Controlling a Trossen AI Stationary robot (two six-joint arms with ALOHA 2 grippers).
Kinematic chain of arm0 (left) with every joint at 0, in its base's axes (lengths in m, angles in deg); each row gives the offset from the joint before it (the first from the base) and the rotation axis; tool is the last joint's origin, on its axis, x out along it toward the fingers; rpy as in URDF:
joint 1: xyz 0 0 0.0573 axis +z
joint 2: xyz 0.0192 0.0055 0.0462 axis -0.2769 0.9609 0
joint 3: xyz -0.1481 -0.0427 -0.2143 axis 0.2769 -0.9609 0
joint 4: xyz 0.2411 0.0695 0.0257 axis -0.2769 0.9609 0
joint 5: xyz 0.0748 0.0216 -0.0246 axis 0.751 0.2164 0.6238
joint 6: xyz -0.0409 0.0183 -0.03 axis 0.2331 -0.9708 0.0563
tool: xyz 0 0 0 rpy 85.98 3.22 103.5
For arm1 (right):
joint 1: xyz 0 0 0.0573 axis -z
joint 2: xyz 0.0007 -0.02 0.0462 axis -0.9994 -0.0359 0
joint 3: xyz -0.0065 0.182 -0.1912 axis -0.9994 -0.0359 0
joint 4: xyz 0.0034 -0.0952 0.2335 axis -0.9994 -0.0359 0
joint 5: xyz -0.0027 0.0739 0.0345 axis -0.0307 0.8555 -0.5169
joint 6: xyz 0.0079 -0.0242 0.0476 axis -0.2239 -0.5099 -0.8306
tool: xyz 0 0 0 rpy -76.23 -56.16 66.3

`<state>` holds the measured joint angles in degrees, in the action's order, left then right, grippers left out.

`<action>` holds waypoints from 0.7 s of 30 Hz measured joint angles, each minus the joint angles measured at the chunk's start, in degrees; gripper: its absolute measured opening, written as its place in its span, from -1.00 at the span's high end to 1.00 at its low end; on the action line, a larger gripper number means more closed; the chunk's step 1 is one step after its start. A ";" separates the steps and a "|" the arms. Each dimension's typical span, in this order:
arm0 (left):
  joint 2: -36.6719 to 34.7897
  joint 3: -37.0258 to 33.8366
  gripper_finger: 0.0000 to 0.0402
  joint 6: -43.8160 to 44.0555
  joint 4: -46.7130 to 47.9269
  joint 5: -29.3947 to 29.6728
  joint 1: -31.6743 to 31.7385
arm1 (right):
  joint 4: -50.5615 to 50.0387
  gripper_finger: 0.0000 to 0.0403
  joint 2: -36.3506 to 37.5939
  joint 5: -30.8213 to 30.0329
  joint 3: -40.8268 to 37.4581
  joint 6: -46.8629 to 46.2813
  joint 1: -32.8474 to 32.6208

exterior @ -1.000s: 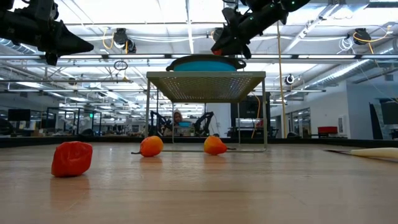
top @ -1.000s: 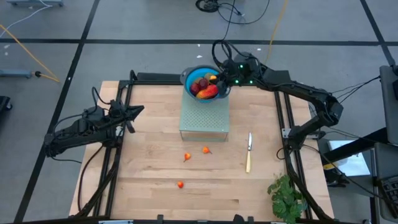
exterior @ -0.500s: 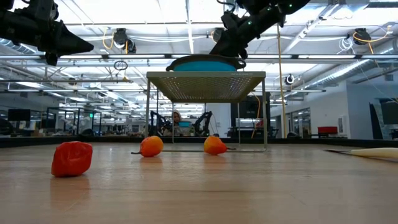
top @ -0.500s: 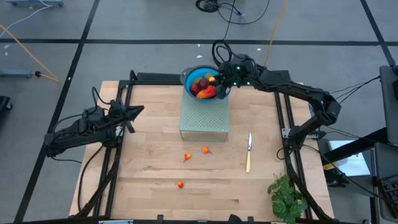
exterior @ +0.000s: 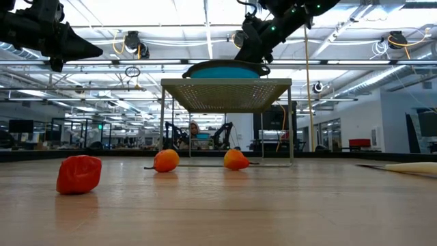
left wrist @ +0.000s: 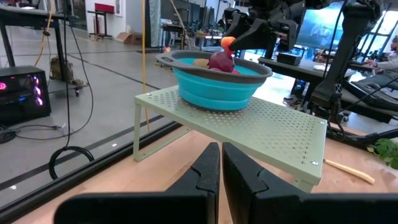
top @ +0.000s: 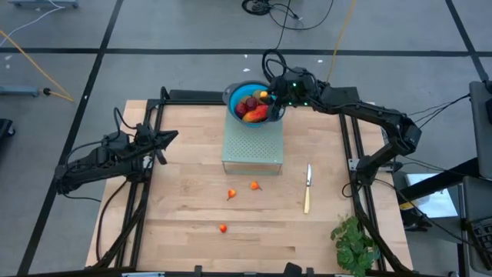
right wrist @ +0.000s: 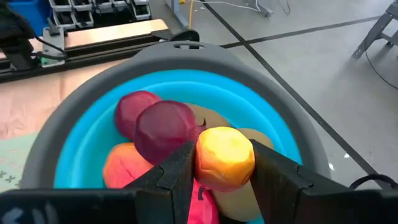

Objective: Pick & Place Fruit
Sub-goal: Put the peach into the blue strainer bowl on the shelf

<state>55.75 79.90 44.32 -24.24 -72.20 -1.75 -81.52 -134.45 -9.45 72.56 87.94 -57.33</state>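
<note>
High view: right gripper (top: 270, 98), fingers around small yellow-orange fruit (right wrist: 224, 157), above round blue bowl (top: 234, 93) holding most fruit; three tiny orange-red fruits (top: 254, 185) left on table; left gripper (top: 171, 137) closed, empty, idle far left.

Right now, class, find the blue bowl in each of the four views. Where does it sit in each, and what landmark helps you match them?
High view: blue bowl at top centre, on the perforated stand.
Low view: only its underside shows, upper centre, on the stand.
Left wrist view: upper centre, on the stand.
Right wrist view: fills the picture.
Shared landmark: the perforated stand under it.
</note>
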 joint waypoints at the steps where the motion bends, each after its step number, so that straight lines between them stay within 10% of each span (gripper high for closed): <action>1: 0.00 0.00 0.92 0.00 0.00 0.00 0.00 | -0.02 0.33 0.00 0.00 0.00 0.04 0.02; 21: 0.01 0.00 0.92 -0.13 0.02 0.00 0.00 | 2.42 0.25 -1.90 0.06 0.00 2.47 -0.13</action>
<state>55.75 79.90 44.19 -24.22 -72.20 -1.75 -79.10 -136.35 -9.39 72.56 90.41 -57.46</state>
